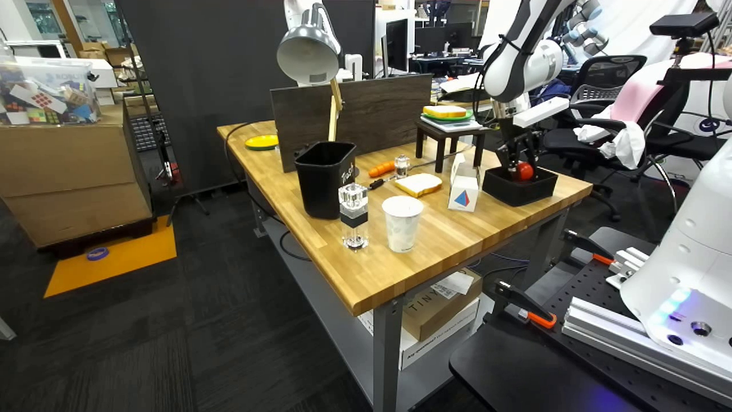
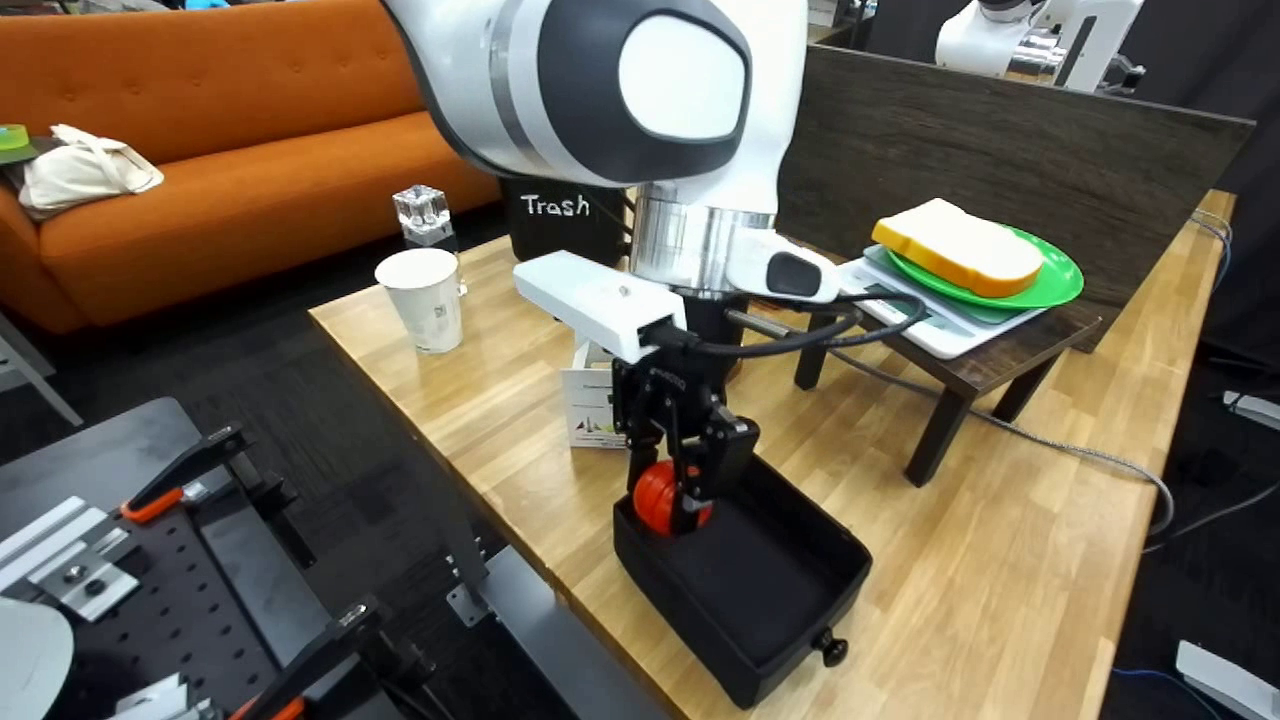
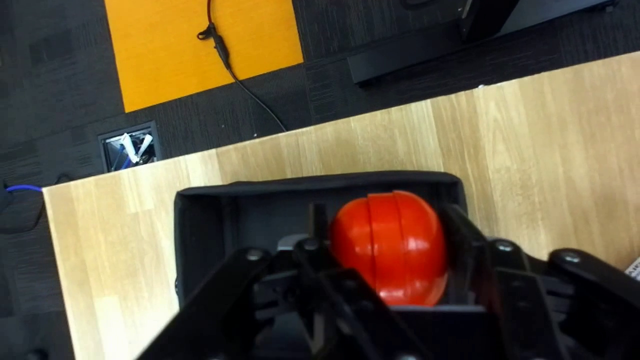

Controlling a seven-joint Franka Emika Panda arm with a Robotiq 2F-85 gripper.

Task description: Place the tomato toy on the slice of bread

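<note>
The tomato toy is round and red-orange. It shows in both exterior views, also here, and large in the wrist view. My gripper is shut on it, one finger on each side, at about rim height in one end of the black tray. A slice of bread, pale with an orange-brown edge, lies flat on the table beyond the carton, away from my gripper. Another slice of bread lies on a green plate on a small dark stand. The table slice is hidden in an exterior view and out of the wrist view.
A white carton stands between the tray and the table slice. A white cup, clear grinder, black trash bin, carrot and small clear shaker stand or lie around that slice. The dark stand is beside the arm.
</note>
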